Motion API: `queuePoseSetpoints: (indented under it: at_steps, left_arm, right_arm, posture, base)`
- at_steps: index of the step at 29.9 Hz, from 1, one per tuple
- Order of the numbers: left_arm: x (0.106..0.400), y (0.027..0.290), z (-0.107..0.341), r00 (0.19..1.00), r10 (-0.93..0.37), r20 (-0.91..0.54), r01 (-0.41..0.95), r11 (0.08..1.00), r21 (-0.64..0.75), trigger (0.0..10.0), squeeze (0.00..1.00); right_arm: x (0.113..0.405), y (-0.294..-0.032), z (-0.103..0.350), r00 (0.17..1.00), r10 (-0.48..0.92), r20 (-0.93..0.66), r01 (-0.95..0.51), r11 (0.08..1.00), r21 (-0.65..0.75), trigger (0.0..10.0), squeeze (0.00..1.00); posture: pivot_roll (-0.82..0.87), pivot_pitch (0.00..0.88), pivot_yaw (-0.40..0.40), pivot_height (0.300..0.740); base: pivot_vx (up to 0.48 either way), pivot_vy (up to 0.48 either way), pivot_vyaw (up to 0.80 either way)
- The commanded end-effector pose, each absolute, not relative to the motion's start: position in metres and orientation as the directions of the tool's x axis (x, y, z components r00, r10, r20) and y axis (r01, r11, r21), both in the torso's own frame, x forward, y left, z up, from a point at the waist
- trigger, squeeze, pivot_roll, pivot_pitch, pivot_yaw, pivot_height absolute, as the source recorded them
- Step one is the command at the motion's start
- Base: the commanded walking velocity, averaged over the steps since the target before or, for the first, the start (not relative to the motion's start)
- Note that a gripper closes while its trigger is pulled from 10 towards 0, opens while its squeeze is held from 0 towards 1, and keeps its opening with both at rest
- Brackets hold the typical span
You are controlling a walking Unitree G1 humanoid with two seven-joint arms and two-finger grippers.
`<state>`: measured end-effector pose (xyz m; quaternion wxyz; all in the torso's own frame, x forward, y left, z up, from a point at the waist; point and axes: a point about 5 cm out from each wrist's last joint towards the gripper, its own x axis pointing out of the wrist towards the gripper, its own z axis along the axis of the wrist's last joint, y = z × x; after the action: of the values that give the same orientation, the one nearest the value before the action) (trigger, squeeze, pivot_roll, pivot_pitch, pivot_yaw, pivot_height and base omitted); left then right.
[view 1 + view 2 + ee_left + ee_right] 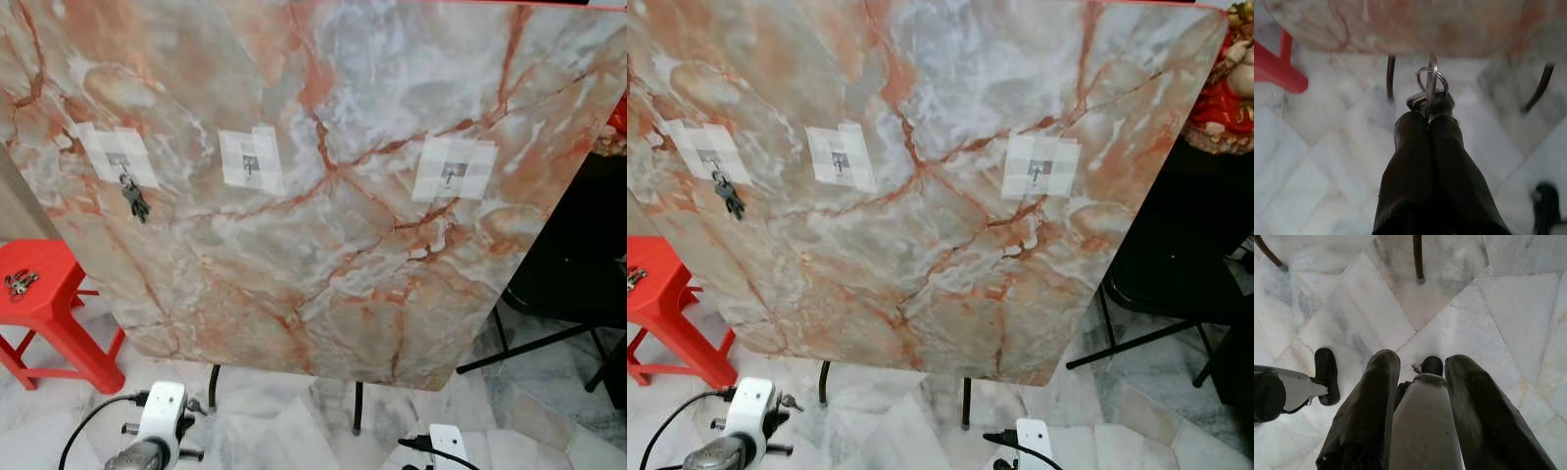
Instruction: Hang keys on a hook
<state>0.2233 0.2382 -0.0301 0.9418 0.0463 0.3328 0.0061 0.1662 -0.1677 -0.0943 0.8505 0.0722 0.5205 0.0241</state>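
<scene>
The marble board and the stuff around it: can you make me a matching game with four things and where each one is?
Things:
1. Dark keys
2. Key ring
3. Red stool
4. Right claw

Places or states:
A. Pinched in the left claw
B. Open, pointing down at the floor
C. Hanging on the leftmost hook on the marble board
D. Standing left of the board with small metal things on top

Pairs: 1-C, 2-A, 3-D, 4-B

Glossy veined marble board; red plastic stool; shiny metal keys.
</scene>
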Motion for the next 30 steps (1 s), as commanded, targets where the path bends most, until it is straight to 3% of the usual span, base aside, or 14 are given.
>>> queuePoseSetpoints:
  at_steps: [1,5,11,15,30]
  left_arm:
    - [0.23,0.234,-0.023,0.817,0.051,-0.575,-0.013,0.997,0.07,10.0,0.0]
    - [0.247,0.224,-0.002,0.901,0.098,-0.422,-0.087,0.995,0.045,10.0,0.0]
    - [0.255,0.214,0.011,0.934,0.079,-0.35,-0.091,0.996,-0.017,10.0,0.0]
    - [0.26,0.213,0.018,0.947,0.075,-0.313,-0.075,0.997,0.011,10.0,0.0]
    - [0.264,0.214,0.028,0.952,0.088,-0.292,-0.079,0.996,0.042,10.0,0.0]
  right_arm:
    - [0.166,-0.169,-0.095,0.454,0.109,-0.884,0.042,0.989,0.143,10.0,0.0]
    - [0.166,-0.17,-0.094,0.458,0.106,-0.883,0.044,0.989,0.141,10.0,0.0]
    - [0.167,-0.17,-0.094,0.464,0.103,-0.88,0.052,0.988,0.144,10.0,0.0]
    - [0.167,-0.17,-0.094,0.463,0.102,-0.881,0.054,0.988,0.142,10.0,0.0]
    - [0.167,-0.17,-0.094,0.465,0.099,-0.88,0.05,0.989,0.138,10.0,0.0]
  posture:
    - [0.1,0.039,-0.023,0.723]
    - [0.1,0.04,-0.024,0.723]
    - [0.09,0.042,-0.028,0.723]
    - [0.09,0.042,-0.026,0.723]
    - [0.09,0.042,-0.025,0.723]
  base:
    - [0.0,0.0,0.0]
    - [0.0,0.0,0.0]
    - [0.0,0.0,0.0]
    - [0.0,-0.122,0.0]
    - [0.0,-0.442,0.0]
